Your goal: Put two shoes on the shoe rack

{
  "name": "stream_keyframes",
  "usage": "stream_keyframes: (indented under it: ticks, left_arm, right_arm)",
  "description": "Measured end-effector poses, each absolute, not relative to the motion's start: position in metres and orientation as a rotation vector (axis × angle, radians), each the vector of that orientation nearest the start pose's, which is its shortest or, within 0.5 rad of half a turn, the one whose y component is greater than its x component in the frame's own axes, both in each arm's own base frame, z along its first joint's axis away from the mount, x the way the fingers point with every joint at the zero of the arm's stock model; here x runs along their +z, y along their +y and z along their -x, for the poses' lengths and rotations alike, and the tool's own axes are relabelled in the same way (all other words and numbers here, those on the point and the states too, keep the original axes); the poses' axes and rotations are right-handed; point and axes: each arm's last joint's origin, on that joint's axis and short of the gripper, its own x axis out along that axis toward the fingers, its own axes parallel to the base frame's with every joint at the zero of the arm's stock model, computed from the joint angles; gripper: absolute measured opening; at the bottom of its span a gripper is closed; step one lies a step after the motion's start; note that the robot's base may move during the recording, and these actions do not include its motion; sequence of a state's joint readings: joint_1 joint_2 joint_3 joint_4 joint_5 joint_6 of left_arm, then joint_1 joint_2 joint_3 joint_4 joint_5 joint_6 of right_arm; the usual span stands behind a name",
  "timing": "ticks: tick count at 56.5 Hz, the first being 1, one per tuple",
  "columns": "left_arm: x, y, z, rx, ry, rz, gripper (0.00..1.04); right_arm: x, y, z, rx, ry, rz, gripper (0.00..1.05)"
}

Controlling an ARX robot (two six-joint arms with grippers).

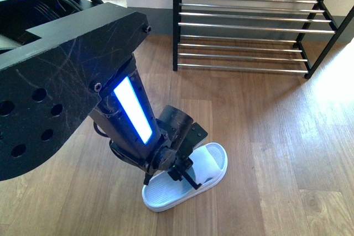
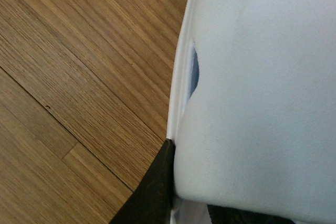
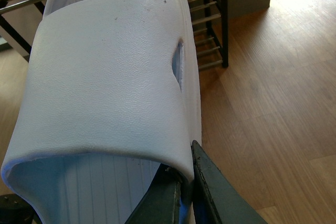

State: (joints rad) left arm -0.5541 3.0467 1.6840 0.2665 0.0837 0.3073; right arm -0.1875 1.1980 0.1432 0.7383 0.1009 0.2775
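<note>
The shoes here are white slide sandals. One sandal (image 1: 210,161) lies flat on the wood floor in front of the shoe rack (image 1: 249,26). My left gripper (image 1: 182,172) is down at its strap. In the left wrist view that strap (image 2: 252,77) fills the space between the nearly closed fingers (image 2: 157,182), with one finger against its edge. A second white sandal (image 3: 105,77) is held off the floor by my right gripper (image 3: 186,174), shut on the strap's edge. The rack (image 3: 210,19) shows behind it. The right arm is outside the front view.
The rack has black side frames and chrome bars, its visible tiers bare, and stands against the wall. Wood floor (image 1: 276,136) stretches between it and the lying sandal. A bright sunlit patch (image 1: 337,81) lies at the right.
</note>
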Motion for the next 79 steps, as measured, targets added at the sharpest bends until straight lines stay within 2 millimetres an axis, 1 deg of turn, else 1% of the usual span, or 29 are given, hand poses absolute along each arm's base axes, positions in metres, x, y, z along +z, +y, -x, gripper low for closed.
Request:
stream_keyframes:
  ticks: [1,5,18,25,32,35,45,54,56,57,59,63,65,71,77,79]
  left_arm:
    - [-0.185,-0.232,-0.370,-0.740,0.993,-0.525,0.05]
    - [-0.185,-0.232,-0.370,-0.739,0.996,-0.520,0.02]
    - [-0.184,-0.231,-0.368,-0.738,0.986,-0.494,0.02]
    - [-0.179,-0.227,-0.363,-0.717,0.971,-0.475,0.02]
    - [-0.163,-0.221,-0.362,-0.668,0.938,-0.455,0.02]
    - [-0.152,-0.217,-0.365,-0.642,0.920,-0.437,0.02]
    - [-0.128,-0.204,-0.368,-0.580,0.871,-0.390,0.02]
    - [-0.080,-0.186,-0.366,-0.488,0.785,-0.300,0.02]
    - [-0.067,-0.182,-0.365,-0.469,0.761,-0.279,0.02]
    - [-0.056,-0.178,-0.363,-0.456,0.742,-0.264,0.02]
    - [-0.049,-0.176,-0.362,-0.445,0.728,-0.258,0.02]
    - [-0.019,-0.164,-0.357,-0.402,0.678,-0.221,0.02]
    - [-0.003,-0.157,-0.352,-0.381,0.652,-0.209,0.02]
    - [0.028,-0.141,-0.340,-0.344,0.604,-0.184,0.02]
    - [0.074,-0.115,-0.315,-0.274,0.525,-0.164,0.02]
    - [0.084,-0.110,-0.307,-0.255,0.499,-0.169,0.02]
  right_arm:
    - [0.136,-0.038,-0.185,-0.328,0.276,-0.287,0.01]
    - [0.136,-0.038,-0.185,-0.328,0.276,-0.287,0.01]
    - [0.136,-0.038,-0.185,-0.328,0.276,-0.287,0.01]
    - [0.136,-0.038,-0.185,-0.328,0.276,-0.287,0.01]
    - [0.136,-0.038,-0.185,-0.328,0.276,-0.287,0.01]
    - [0.136,-0.038,-0.185,-0.328,0.276,-0.287,0.01]
    - [0.136,-0.038,-0.185,-0.328,0.276,-0.287,0.01]
    - [0.136,-0.038,-0.185,-0.328,0.276,-0.287,0.01]
    - [0.136,-0.038,-0.185,-0.328,0.276,-0.287,0.01]
    - [0.136,-0.038,-0.185,-0.328,0.276,-0.287,0.01]
    - [0.136,-0.038,-0.185,-0.328,0.276,-0.287,0.01]
    - [0.136,-0.038,-0.185,-0.328,0.276,-0.287,0.01]
    - [0.136,-0.038,-0.185,-0.328,0.276,-0.287,0.01]
    - [0.136,-0.038,-0.185,-0.328,0.276,-0.287,0.01]
    - [0.136,-0.038,-0.185,-0.328,0.276,-0.287,0.01]
    - [0.136,-0.038,-0.185,-0.328,0.276,-0.287,0.01]
